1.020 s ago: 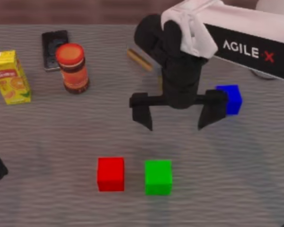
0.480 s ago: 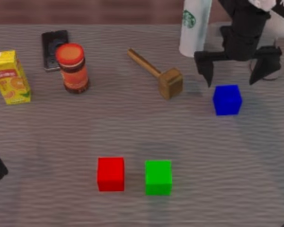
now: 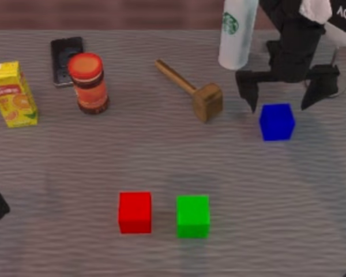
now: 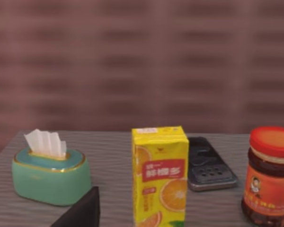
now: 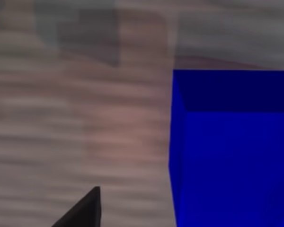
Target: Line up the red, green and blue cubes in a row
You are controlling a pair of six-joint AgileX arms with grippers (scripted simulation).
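Right hand (image 3: 281, 97) hung wide open just behind the small matte deep-blue cube (image 3: 277, 122) on the counter's right. The matte red cube (image 3: 134, 212) and green cube (image 3: 192, 216) sat side by side up front. Left arm was parked way off left, couldn't tell its fingers.

I am at a rendered tabletop test scene, not a real room: a grey rippled desk (image 3: 75, 167) before a blurred brown wall, strewn with household odds: juice carton (image 3: 11, 93), sauce jar (image 3: 89, 82), wooden mallet (image 3: 193, 92), tissue box (image 4: 51, 173), phone (image 3: 63, 57), coffee cup (image 3: 237, 32).
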